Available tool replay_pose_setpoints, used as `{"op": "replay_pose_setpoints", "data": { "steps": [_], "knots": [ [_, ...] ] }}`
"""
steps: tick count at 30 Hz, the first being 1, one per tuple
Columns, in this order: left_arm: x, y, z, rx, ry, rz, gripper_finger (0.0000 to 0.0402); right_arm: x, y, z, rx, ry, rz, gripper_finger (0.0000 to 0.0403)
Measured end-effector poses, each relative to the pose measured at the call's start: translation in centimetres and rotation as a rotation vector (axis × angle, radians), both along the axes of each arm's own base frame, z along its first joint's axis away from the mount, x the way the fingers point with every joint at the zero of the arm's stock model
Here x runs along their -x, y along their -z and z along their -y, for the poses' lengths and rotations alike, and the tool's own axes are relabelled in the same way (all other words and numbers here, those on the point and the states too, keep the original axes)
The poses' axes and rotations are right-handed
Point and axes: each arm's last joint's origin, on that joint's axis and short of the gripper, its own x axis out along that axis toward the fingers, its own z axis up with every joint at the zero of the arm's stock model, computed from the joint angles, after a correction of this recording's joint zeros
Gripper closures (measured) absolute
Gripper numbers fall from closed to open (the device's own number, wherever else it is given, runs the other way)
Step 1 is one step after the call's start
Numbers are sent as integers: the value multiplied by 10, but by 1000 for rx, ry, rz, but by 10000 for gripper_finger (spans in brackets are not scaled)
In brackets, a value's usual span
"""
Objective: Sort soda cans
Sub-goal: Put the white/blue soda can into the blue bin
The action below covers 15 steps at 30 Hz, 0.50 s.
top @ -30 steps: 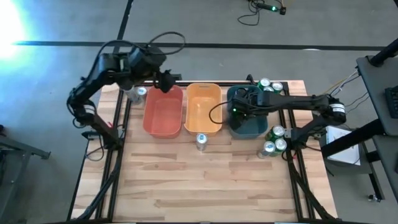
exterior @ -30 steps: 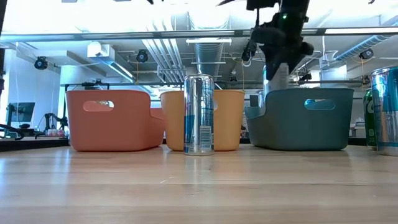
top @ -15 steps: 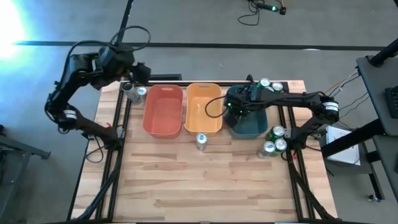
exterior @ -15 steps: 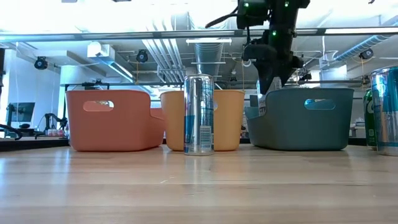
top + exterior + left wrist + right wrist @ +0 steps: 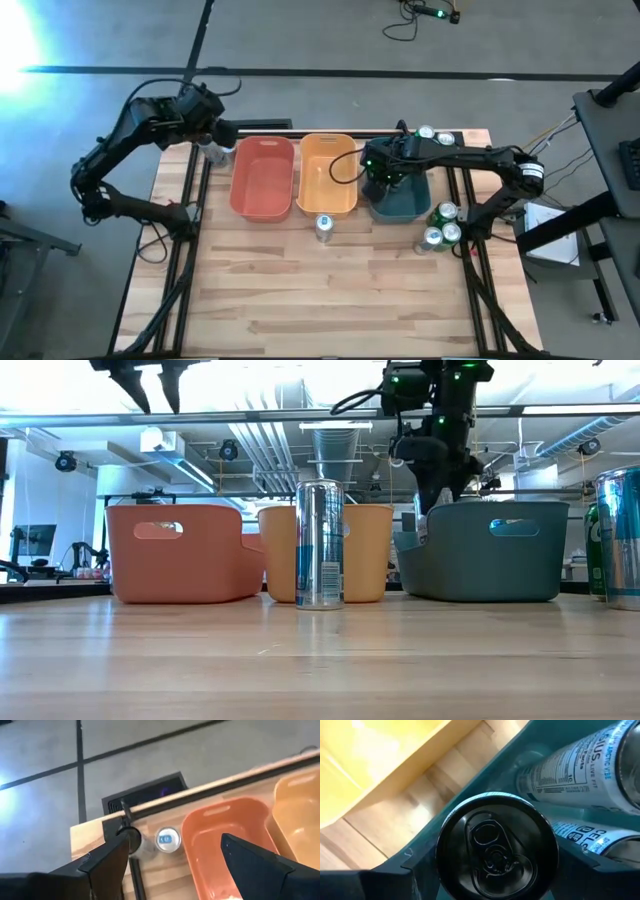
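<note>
The right gripper (image 5: pixel 378 172) clamps a dark-topped can (image 5: pixel 496 846) over the teal bin (image 5: pixel 408 203), where 2 cans (image 5: pixel 580 767) lie, while the left gripper (image 5: pixel 214 135), fingers spread and empty, hovers above 2 cans (image 5: pixel 166 840) beside the red bin (image 5: pixel 262 180).

Wooden table (image 5: pixel 330 290): red bin (image 5: pixel 263 180), orange bin (image 5: pixel 327 175), teal bin (image 5: pixel 402 200), soda cans (image 5: pixel 323 226) standing.
</note>
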Motion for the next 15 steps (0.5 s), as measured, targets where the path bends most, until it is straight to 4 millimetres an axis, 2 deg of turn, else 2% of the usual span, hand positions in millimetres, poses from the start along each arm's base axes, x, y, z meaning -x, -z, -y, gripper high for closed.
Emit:
{"op": "replay_pose_setpoints", "data": {
  "steps": [6, 15],
  "knots": [
    [-1, 6, 0, 13, 7, -5, 103, 0, 0, 1, 12, -51, -15, 99],
    [4, -4, 2, -15, -5, 38, 103, 1, -1, 0, 29, -113, -31, 69]
  ]
}}
